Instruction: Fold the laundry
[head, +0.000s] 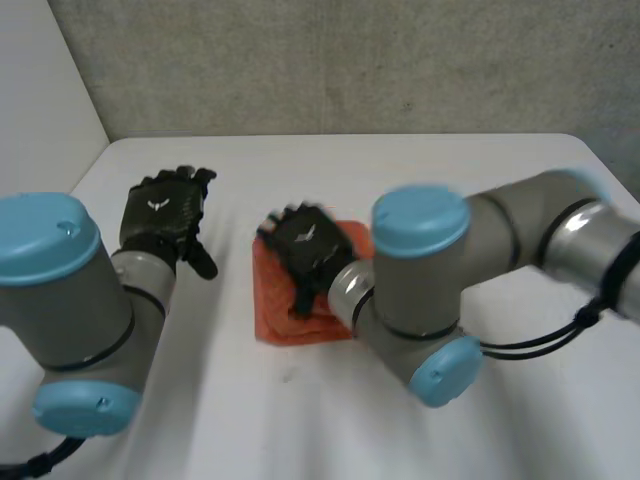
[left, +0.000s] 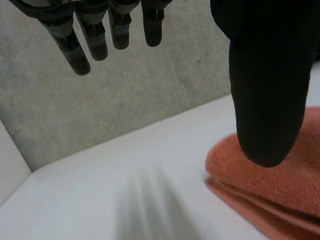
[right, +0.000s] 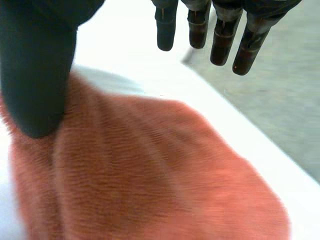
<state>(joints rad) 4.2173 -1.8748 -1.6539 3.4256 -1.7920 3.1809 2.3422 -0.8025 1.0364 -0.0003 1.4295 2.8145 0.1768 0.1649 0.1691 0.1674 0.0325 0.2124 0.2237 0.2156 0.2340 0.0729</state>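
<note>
Orange towel (head: 278, 318) lies folded on the white table (head: 420, 170), with the right hand (head: 305, 245) directly over it. In the right wrist view that hand's fingers (right: 225, 42) are straight and slightly apart, clear of the cloth, and hold nothing. Its thumb (right: 35, 65) points down at the towel's (right: 150, 175) near edge, but I cannot tell whether it touches. The pile fills the space under the palm, and the table (right: 125, 50) shows beyond the fingertips.

The left hand (head: 165, 215) hangs above bare table just beside the towel, apart from it. Its own wrist view shows the fingers (left: 80, 52) straight and loosely spread, the thumb (left: 265, 80) extended, nothing between them. Past the thumb, the towel's (left: 280, 187) edge shows stacked layers lying on the table (left: 125, 175). A grey wall (head: 350, 60) rises behind the table's far edge.
</note>
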